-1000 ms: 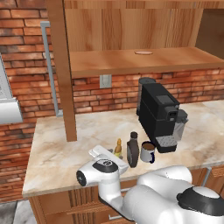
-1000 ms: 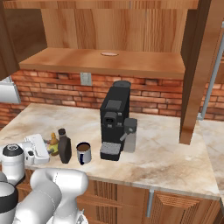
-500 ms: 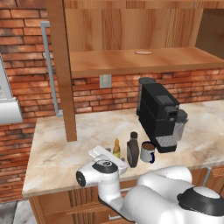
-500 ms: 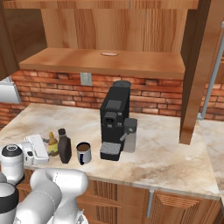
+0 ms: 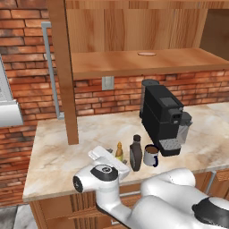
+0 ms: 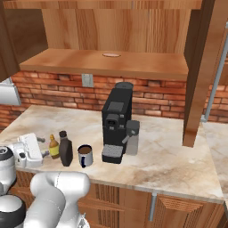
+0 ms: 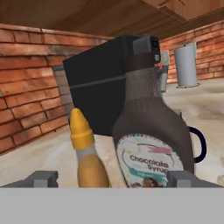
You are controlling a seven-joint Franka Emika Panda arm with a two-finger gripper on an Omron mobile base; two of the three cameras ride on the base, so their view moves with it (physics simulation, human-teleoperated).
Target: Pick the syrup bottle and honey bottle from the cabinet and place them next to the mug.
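The amber honey bottle (image 5: 119,151) (image 6: 54,146) stands on the counter just left of the dark brown syrup bottle (image 5: 136,154) (image 6: 66,149). The white mug (image 5: 151,155) (image 6: 85,156) stands right of both. My gripper (image 5: 111,153) (image 6: 43,147) (image 7: 113,179) is open and level with the honey bottle, a short way from it. In the hand view the honey bottle (image 7: 87,157) rises between the wide-apart fingertips (image 7: 41,178), touching neither. The syrup bottle (image 7: 151,135) stands just behind it, hiding all of the mug but its blue handle (image 7: 199,144). The open cabinet (image 5: 134,62) (image 6: 102,62) hangs above.
A black coffee machine (image 5: 163,118) (image 6: 116,122) stands right of the mug. A small flat disc (image 5: 146,54) lies on the cabinet shelf. An open cabinet door hangs above the marble counter (image 5: 58,156) (image 6: 178,160).
My gripper has drawn back slightly from the honey bottle. Both bottles and the mug stay where they were.
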